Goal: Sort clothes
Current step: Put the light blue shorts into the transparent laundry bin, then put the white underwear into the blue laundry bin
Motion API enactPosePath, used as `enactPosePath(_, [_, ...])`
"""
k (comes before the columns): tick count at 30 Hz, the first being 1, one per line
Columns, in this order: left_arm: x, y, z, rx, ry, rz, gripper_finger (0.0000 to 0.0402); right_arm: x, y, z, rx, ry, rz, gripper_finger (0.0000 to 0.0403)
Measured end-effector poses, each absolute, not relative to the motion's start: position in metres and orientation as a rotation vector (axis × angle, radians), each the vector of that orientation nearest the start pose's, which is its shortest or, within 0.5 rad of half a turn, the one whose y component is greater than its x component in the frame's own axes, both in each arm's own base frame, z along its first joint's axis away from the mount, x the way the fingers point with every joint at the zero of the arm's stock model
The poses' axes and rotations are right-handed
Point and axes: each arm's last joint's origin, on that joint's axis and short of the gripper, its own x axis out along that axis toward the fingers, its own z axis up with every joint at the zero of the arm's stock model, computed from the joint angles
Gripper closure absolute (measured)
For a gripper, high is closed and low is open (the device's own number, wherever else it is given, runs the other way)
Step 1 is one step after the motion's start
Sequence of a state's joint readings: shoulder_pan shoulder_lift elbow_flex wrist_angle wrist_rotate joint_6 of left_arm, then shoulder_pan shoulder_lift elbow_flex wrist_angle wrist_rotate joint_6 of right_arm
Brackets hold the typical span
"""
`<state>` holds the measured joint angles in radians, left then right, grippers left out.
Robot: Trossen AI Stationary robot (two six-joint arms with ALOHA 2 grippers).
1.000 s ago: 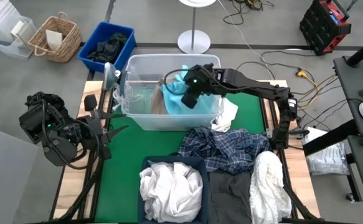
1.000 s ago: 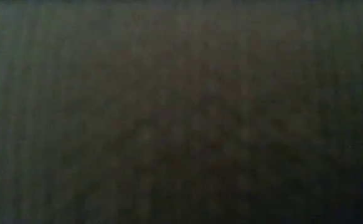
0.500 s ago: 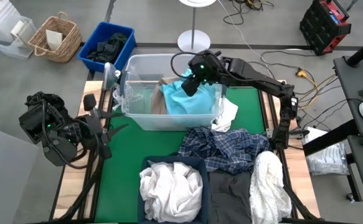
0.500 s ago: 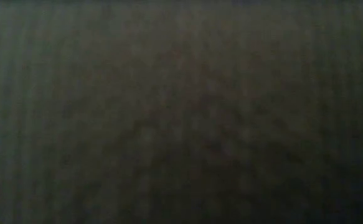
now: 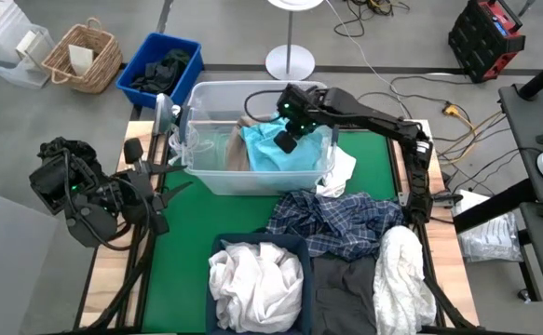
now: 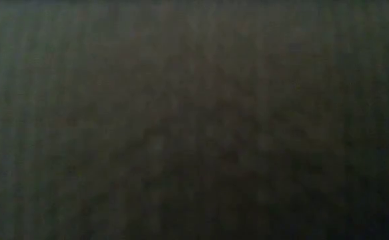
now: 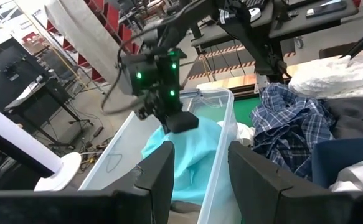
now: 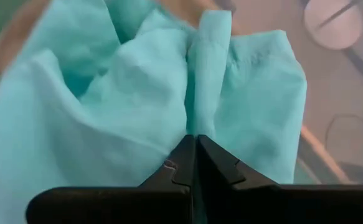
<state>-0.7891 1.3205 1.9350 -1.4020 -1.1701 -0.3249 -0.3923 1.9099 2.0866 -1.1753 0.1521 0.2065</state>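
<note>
Both fingers of the right gripper (image 8: pixel 192 163) have just snapped together, apparently empty, above the teal garment (image 5: pixel 271 149) in the clear tub (image 5: pixel 217 177) at twelve o'clock; the left gripper (image 7: pixel 200 168) waits apart.

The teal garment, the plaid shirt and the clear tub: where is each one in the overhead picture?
teal garment (image 5: pixel 269 154), high view, its crumpled middle inside the tub.
plaid shirt (image 5: pixel 332 221), high view, its bunched middle.
clear tub (image 5: pixel 217 88), high view, its far rim.
</note>
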Motion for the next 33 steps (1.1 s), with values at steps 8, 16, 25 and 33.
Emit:
enactPosePath(8, [0.143, -0.106, 0.493, 0.309, 0.367, 0.429, 0.0271, 0.348, -0.144, 0.402, 0.323, 0.857, -0.598, 0.0392])
enactPosePath(16, [0.144, -0.104, 0.493, 0.313, 0.373, 0.44, 0.0271, 0.314, -0.109, 0.46, 0.296, 0.75, -0.541, 0.039])
enactPosePath(25, [0.151, -0.096, 0.492, 0.282, 0.417, 0.439, 0.0271, 0.275, -0.032, 0.504, 0.171, 0.658, -0.304, 0.039])
enactPosePath(33, [0.161, -0.086, 0.489, 0.223, 0.502, 0.378, 0.0271, 0.251, 0.028, 0.511, 0.126, 0.683, -0.102, 0.039])
